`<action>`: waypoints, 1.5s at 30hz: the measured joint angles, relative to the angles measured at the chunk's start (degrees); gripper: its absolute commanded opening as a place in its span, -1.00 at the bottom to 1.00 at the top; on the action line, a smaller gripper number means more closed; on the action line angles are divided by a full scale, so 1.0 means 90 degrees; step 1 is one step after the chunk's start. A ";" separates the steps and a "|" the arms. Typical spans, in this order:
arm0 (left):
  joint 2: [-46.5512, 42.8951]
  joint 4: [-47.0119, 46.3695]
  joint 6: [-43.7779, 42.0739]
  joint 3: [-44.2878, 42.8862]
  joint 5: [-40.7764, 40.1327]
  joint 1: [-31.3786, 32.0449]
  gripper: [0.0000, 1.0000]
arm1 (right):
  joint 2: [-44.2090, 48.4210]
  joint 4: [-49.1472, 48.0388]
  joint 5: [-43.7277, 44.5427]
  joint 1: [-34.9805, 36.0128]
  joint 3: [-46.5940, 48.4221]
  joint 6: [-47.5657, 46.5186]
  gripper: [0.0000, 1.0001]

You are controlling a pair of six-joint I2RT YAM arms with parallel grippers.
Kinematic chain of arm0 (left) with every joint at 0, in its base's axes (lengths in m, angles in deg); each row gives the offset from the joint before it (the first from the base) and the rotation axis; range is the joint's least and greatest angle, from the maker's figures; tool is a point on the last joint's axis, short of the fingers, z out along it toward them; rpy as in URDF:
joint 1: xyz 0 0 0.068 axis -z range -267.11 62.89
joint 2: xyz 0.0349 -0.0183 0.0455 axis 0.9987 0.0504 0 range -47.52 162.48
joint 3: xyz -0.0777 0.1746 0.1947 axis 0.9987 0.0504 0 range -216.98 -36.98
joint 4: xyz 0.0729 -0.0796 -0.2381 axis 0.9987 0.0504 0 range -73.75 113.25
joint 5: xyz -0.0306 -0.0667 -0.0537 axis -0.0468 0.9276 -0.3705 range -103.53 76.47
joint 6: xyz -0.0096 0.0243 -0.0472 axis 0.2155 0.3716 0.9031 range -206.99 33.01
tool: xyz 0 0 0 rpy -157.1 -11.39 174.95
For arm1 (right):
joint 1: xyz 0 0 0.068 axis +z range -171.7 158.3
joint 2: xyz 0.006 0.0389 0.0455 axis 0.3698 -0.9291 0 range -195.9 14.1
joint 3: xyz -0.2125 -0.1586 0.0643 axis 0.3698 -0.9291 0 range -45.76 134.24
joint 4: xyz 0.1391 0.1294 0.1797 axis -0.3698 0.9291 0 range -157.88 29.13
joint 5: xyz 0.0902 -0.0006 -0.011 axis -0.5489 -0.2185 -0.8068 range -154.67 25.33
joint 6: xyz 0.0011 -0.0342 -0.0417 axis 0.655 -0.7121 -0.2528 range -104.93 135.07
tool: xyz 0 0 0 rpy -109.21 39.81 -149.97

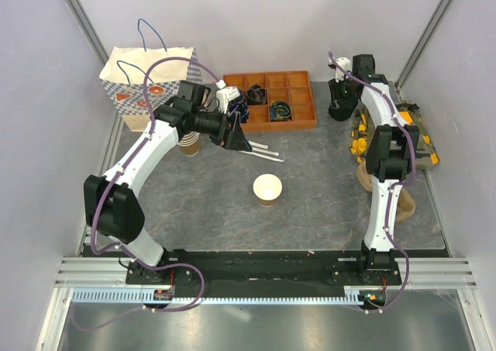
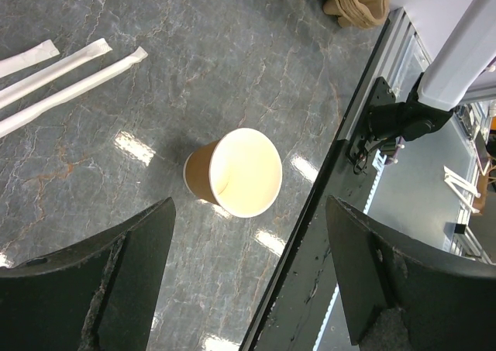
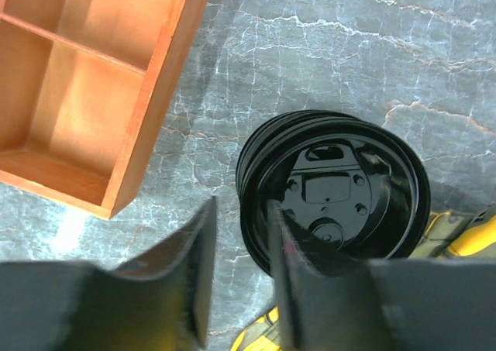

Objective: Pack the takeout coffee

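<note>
Left gripper (image 2: 249,205) spread wide over the paper cup (image 2: 236,173); right gripper (image 3: 242,208) narrow, astride the black lid (image 3: 333,192).

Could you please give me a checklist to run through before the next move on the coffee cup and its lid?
1. The cup stands upright, apart from other things: ok.
2. Lid fitted on the cup: not ok, its mouth is open.
3. The left gripper is open and empty, with the cup in its view: ok.
4. The right gripper is at the black lids, jaws narrow astride the rim; firm hold: cannot tell.
5. The paper bag stands upright at the back left: ok.
</note>
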 measured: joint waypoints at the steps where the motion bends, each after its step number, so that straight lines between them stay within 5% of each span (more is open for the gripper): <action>1: 0.0000 0.0002 0.0000 0.0000 0.0000 0.0000 0.71 | 0.0012 0.0012 0.0000 0.0000 0.0000 0.0017 -0.10; 35: 0.0148 0.0002 0.0000 -0.0151 0.0022 0.0002 0.70 | 0.0131 0.0294 0.0136 -0.0012 0.0036 -0.0372 -0.72; 39: 0.0160 0.0005 0.0002 -0.0197 0.0032 0.0002 0.70 | 0.0131 0.0330 0.0136 -0.0015 0.0102 -0.0391 -1.00; 45: 0.0206 -0.0002 0.0002 -0.0255 0.0070 0.0002 0.70 | 0.0131 0.0391 0.0107 -0.0015 0.0136 -0.0374 -1.00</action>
